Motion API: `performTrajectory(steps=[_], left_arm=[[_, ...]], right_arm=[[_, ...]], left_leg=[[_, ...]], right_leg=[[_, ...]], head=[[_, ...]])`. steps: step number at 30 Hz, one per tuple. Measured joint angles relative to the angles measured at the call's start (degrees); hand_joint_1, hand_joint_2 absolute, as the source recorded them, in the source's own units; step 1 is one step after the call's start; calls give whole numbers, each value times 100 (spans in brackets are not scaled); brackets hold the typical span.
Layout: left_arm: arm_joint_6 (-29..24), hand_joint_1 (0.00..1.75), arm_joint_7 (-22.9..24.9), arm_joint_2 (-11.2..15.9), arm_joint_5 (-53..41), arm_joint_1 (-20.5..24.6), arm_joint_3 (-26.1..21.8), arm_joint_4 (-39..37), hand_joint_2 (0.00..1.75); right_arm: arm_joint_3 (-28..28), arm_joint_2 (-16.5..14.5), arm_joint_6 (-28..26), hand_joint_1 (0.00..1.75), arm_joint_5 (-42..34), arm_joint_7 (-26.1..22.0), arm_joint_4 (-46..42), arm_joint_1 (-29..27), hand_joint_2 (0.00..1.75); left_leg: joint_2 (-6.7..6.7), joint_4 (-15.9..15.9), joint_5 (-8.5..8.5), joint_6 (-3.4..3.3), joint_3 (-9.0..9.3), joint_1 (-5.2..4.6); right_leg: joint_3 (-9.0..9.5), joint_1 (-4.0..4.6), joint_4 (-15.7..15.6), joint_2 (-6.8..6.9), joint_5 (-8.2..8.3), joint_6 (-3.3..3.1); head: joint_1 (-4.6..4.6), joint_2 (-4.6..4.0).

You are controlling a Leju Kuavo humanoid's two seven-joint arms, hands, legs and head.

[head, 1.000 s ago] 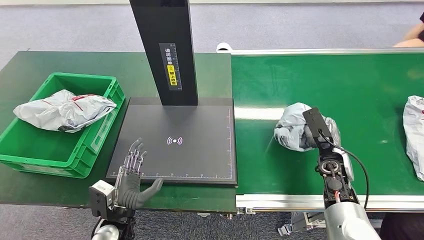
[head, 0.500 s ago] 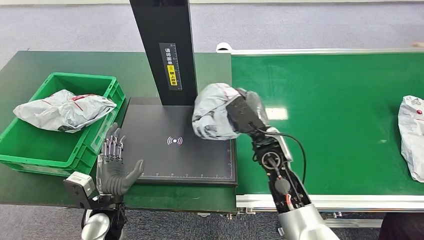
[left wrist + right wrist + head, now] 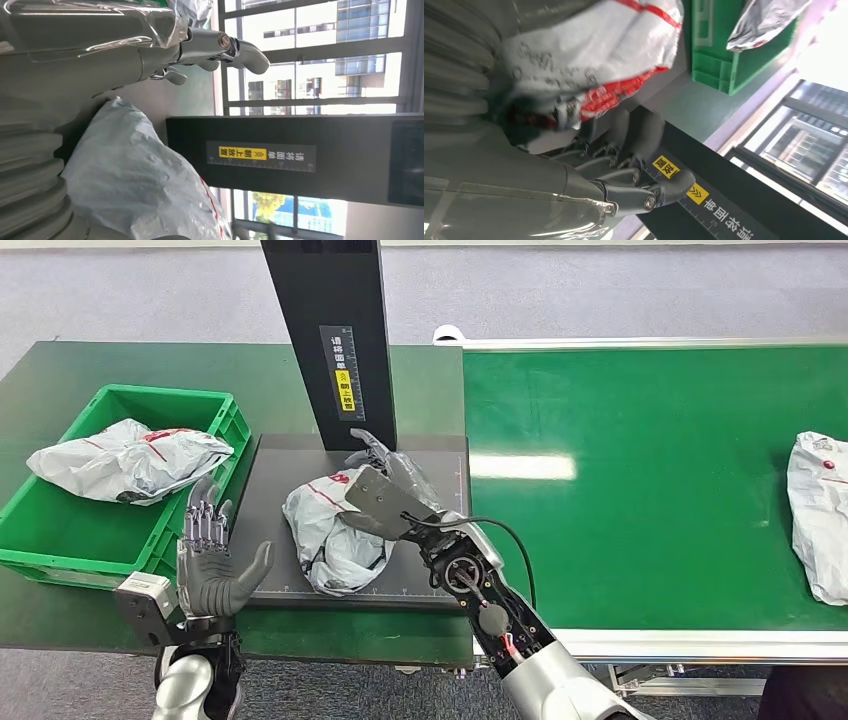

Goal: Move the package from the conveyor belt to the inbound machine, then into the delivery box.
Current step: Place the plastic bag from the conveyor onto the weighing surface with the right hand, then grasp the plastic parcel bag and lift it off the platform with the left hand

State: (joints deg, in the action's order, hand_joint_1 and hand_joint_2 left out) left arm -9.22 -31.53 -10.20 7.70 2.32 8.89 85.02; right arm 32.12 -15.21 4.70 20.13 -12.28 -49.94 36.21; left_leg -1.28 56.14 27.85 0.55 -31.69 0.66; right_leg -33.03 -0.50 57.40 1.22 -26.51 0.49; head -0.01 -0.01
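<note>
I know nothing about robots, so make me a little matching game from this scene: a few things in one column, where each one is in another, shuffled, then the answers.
Things:
1. Package with red stripe
2. Second grey package
3. Third package
4. Left hand

Places:
A. On the green conveyor belt, far right
B. Raised beside the black scanner plate, fingers spread, holding nothing
C. In the green crate
D. On the black scanner plate, at the right hand

Pairs: 1-D, 2-C, 3-A, 4-B

Grey carpeted floor [image 3: 620, 290] lay beyond dark green counter [image 3: 60, 365]. Tall windows [image 3: 320, 55] admitted bright daylight; buildings visible outside.
</note>
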Motion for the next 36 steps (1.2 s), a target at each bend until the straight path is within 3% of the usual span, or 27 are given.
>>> performTrajectory(steps=[6,11,15,17,21,28,36], left_arm=[[107,0,82,10,-448,-69,-74,0,175],[201,0,468,58,-1848,-81,-1,-43,175],[198,0,514,63,-2006,-80,11,-52,175],[201,0,623,63,-2561,-49,92,-175,175],[32,0,773,32,-4075,320,477,-934,175],[-442,0,935,-168,-5150,1056,1002,-2061,175],[-1410,0,1287,-592,-6024,1805,1687,-3453,175]], right_arm=[[-275,199,-80,0,-569,-170,-765,-353,175],[-668,379,-636,0,-785,-458,-1795,-663,175],[-710,392,-683,0,-818,-492,-1899,-695,175],[-964,456,-891,0,-870,-648,-2560,-948,175],[-1939,668,-1387,0,-735,-1160,-4869,-2048,175],[-2424,682,-1272,0,-883,-1226,-5477,-2474,175],[-2616,678,-1014,0,-1068,-1235,-5535,-2685,175]], left_leg=[[1,0,0,0,0,0],[2,1,1,-1,1,-2],[2,2,1,-1,1,-2],[2,2,2,-1,1,-3],[-1,1,5,-2,1,-3],[0,2,3,-1,9,-3],[3,3,4,-3,8,-5]], right_leg=[[-2,0,-1,0,0,0],[-3,-1,-2,2,0,0],[-3,-2,-3,2,0,0],[-3,-2,-3,2,0,0],[-4,-3,-5,1,0,0],[8,-3,-4,1,1,1],[9,-5,-5,2,2,2]], head=[[-1,1],[-2,-1],[-2,-1],[-1,0],[-2,1],[-1,0],[-2,1]])
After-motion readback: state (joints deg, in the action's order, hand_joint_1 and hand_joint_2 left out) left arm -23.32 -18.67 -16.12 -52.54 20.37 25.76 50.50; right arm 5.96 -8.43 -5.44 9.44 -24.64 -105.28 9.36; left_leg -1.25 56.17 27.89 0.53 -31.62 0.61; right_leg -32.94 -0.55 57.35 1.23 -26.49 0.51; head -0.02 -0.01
